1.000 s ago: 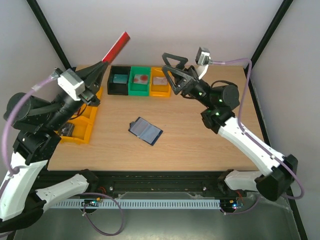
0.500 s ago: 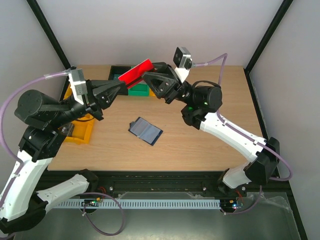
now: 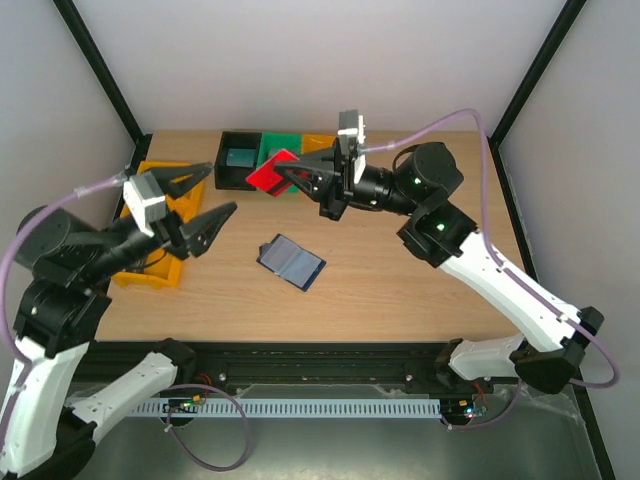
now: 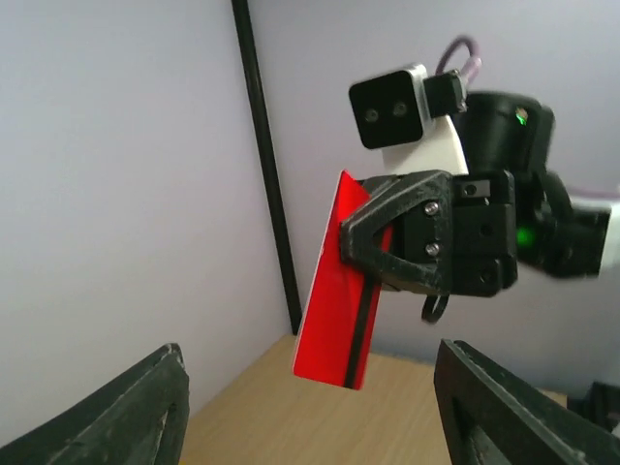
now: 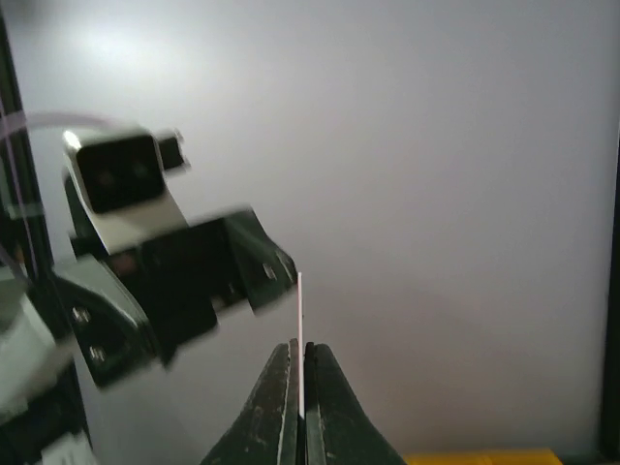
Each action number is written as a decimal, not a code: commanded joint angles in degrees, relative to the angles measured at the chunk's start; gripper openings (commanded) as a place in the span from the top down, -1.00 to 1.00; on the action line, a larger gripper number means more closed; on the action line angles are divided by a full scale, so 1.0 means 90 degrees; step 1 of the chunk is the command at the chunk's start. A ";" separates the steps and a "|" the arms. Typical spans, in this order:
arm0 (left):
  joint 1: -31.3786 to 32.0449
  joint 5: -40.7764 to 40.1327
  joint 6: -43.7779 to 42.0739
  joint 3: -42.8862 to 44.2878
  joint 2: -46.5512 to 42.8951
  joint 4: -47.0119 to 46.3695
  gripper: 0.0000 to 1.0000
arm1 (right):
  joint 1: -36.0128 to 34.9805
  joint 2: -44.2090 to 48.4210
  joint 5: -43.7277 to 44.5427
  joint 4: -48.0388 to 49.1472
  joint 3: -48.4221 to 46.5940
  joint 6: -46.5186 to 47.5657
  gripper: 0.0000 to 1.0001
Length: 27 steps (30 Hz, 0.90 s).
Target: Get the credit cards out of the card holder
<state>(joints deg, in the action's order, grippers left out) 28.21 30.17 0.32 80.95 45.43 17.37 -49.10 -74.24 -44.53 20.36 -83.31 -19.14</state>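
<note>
The card holder lies open on the wooden table, dark navy with blue-grey pockets facing up. One red credit card with a black stripe hangs in the air over the bins, and my right gripper is shut on its edge. The left wrist view shows this card hanging from the right gripper. In the right wrist view it is a thin white line between the closed fingers of the right gripper. My left gripper is open and empty, a short way left of the card.
Black, green and orange bins stand in a row at the back. A larger yellow-orange bin sits at the left edge under my left arm. Black frame posts rise at the back corners.
My left gripper let go of the red card, opened and drew back to the left. The right gripper closed on the card and now holds it alone.
</note>
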 commanded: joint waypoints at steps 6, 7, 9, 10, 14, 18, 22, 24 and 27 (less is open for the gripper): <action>-0.0165 0.0700 -0.2830 0.0483 0.0462 0.2903 -0.22 | -0.0250 0.0109 -0.0299 -0.4168 -0.0541 0.3026 0.97; -0.0160 0.0889 -0.2793 0.0488 0.0545 0.2975 -0.22 | -0.0312 0.0068 -0.0213 -0.4205 -0.0583 0.3081 0.97; -0.0148 0.1110 -0.2661 0.0431 0.0633 0.2948 -0.22 | -0.0412 -0.0029 -0.0178 -0.4281 -0.0689 0.3142 0.97; -0.0139 0.1130 -0.2613 0.0408 0.0655 0.2907 -0.20 | -0.0457 -0.0070 -0.0168 -0.4292 -0.0725 0.3159 0.97; -0.0107 0.1019 -0.2534 0.0344 0.0752 0.2853 -0.06 | -0.0576 -0.0145 -0.0145 -0.4139 -0.0749 0.3161 0.97; -0.0107 0.0923 -0.2524 0.0380 0.0817 0.2900 0.31 | -0.0578 -0.0125 -0.0182 -0.4019 -0.0780 0.3156 0.97; -0.0107 0.1094 -0.2626 0.0303 0.0836 0.3085 0.45 | -0.0579 -0.0033 -0.0241 -0.3805 -0.0695 0.3099 0.97; -0.0107 0.1159 -0.2660 0.0256 0.0839 0.3135 0.44 | -0.0579 -0.0002 -0.0236 -0.3721 -0.0667 0.3070 0.97; -0.0107 0.1183 -0.2662 0.0262 0.0839 0.3163 0.41 | -0.0577 0.0013 -0.0227 -0.3708 -0.0686 0.3074 0.97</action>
<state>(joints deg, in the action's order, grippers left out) 27.33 39.27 -22.96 83.77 52.88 44.51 -53.74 -75.75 -45.76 -15.77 -87.85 8.54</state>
